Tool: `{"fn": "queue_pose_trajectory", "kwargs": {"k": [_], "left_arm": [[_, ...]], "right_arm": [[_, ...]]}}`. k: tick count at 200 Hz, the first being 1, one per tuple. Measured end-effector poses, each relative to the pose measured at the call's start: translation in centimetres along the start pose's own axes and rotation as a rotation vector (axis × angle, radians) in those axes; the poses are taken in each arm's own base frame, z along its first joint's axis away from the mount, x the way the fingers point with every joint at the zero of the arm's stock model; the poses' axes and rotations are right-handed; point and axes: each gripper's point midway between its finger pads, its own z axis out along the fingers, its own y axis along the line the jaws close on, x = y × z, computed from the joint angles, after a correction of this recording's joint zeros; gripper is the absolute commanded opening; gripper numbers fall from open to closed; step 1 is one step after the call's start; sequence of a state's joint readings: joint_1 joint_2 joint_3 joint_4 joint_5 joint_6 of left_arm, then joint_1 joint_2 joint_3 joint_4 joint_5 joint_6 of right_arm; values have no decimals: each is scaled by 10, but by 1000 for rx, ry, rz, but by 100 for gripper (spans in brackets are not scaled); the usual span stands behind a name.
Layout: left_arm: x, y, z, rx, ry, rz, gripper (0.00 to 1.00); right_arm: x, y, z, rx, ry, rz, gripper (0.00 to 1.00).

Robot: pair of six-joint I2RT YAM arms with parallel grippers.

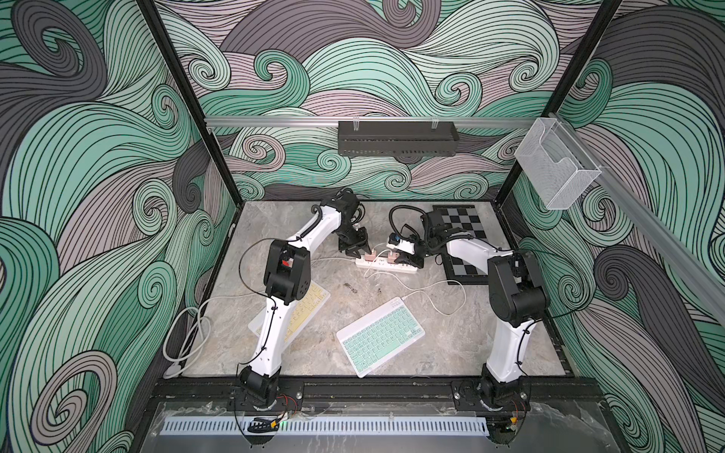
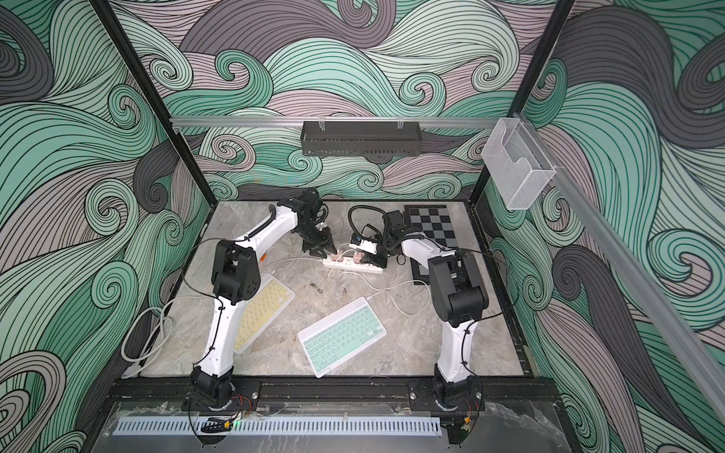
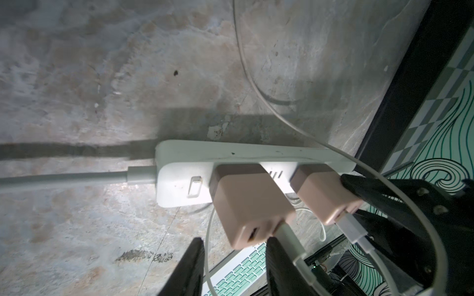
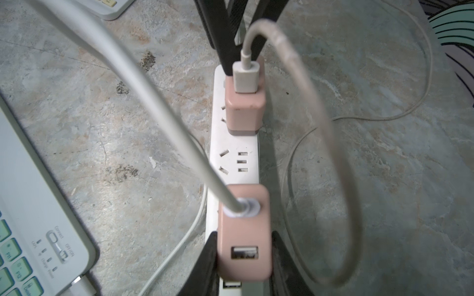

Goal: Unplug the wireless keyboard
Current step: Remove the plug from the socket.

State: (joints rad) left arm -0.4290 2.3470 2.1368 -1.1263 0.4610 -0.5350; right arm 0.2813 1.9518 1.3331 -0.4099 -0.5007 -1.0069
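Power strip [image 1: 386, 266]: white, flat on the table [image 1: 451, 345], far of centre, lying left to right; rocker switch [image 3: 194, 186] at its left end, white cord [image 3: 77, 178] leaving that end leftward.
Left adapter [image 3: 251, 205]: pink block plugged into the strip just right of the switch; white USB plug seated in its top.
Right adapter [image 4: 243, 230]: pink block plugged in further right, one bare socket group between the two; cable in one top port, second USB port showing beside it.
Left gripper [image 3: 234, 242]: over the left adapter, pointing down; jaws spread, fingertips level with the block's top end, one on either side, with table visible between one finger and the block, so not clamped.
Right gripper [image 4: 243, 233]: low over the strip, reaching in from the right; jaws pressed against the near and far faces of the right adapter, pinching it.
Green keyboard [image 1: 380, 337]: near of centre, turned at an angle, well apart from the strip; white plug [image 4: 80, 283] seated in its far right corner, thin cable looping off to the right.
Yellow keyboard [image 2: 263, 310]: left of the green one, partly hidden under the left arm [image 2: 219, 325].
Cable ends: too tangled around the strip to tell which adapter feeds which keyboard.
Chessboard [image 1: 461, 223]: far right of the table, partly behind the right arm [image 1: 506, 337].
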Motion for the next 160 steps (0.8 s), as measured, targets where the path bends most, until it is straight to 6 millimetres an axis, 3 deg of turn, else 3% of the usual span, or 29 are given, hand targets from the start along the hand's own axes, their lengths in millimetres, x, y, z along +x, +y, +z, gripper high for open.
{"fn": "queue_pose_trajectory", "kwargs": {"k": [65, 160], "left_arm": [[4, -1, 10, -41, 17, 8, 39], [9, -4, 14, -50, 26, 19, 39]], "right_arm": [[7, 12, 4, 28, -8, -5, 0], [9, 17, -1, 82, -217, 179, 0]]}}
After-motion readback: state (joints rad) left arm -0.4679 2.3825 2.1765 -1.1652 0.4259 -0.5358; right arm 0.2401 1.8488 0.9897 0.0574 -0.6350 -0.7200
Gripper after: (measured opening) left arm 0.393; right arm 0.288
